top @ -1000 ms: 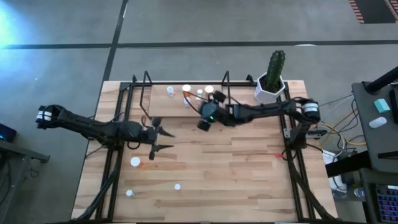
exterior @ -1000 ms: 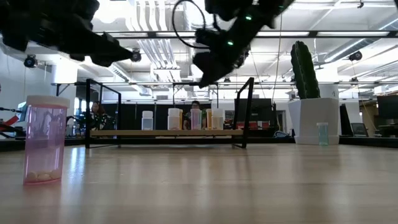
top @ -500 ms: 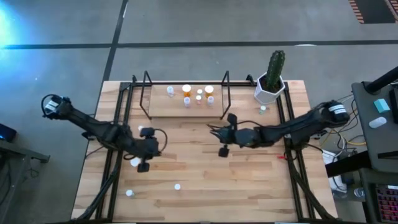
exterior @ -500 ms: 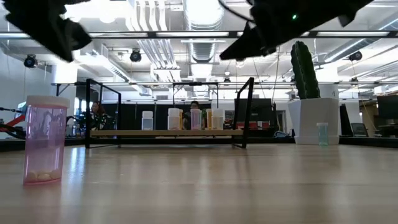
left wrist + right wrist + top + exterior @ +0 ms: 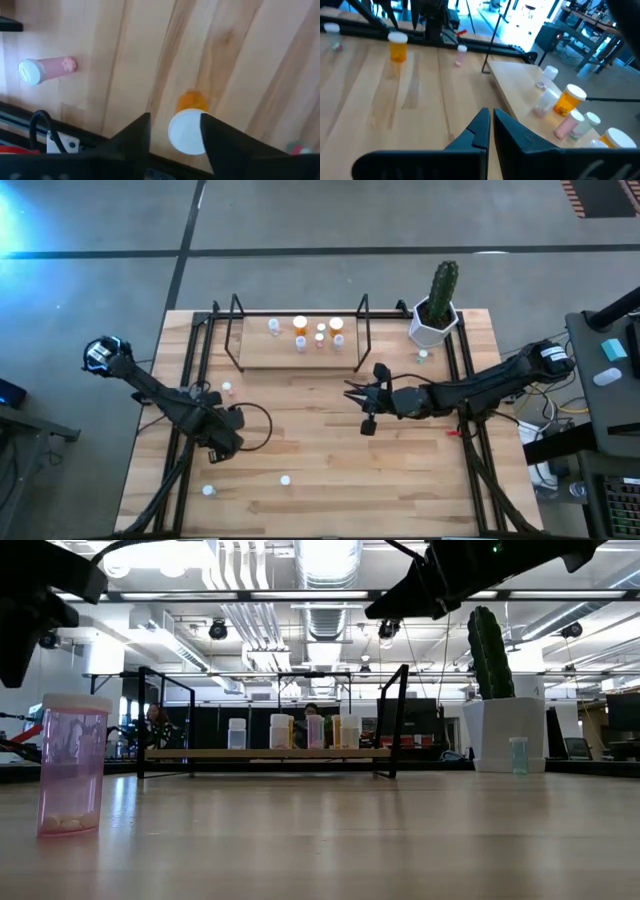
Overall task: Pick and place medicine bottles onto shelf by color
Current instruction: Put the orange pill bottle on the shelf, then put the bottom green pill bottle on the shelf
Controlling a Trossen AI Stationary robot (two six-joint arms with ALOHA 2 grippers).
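Observation:
The shelf [image 5: 262,352] stands at the table's far side with several medicine bottles [image 5: 300,326] upright on it. Loose bottles stand on the table: one orange with a white cap [image 5: 187,131], a pink one [image 5: 46,69], and two near the front edge [image 5: 285,479] [image 5: 208,490]. My left gripper [image 5: 219,444] points down over the orange bottle and hides it in the high view. It is open, a finger [image 5: 134,137] showing on either side of the cap. My right gripper [image 5: 490,122] hangs shut and empty above mid-table [image 5: 366,412].
A white pot with a cactus [image 5: 436,318] stands at the far right corner, a small bottle [image 5: 422,355] beside it. A pink bottle [image 5: 72,765] stands close to the low camera. Black frame rails [image 5: 185,440] run along the table's left and right sides.
My left gripper has moved toward the table's near-left and tipped from level to pointing down over the orange bottle. My right gripper has drawn back from the shelf toward mid-table and the right, and is now more nearly level.

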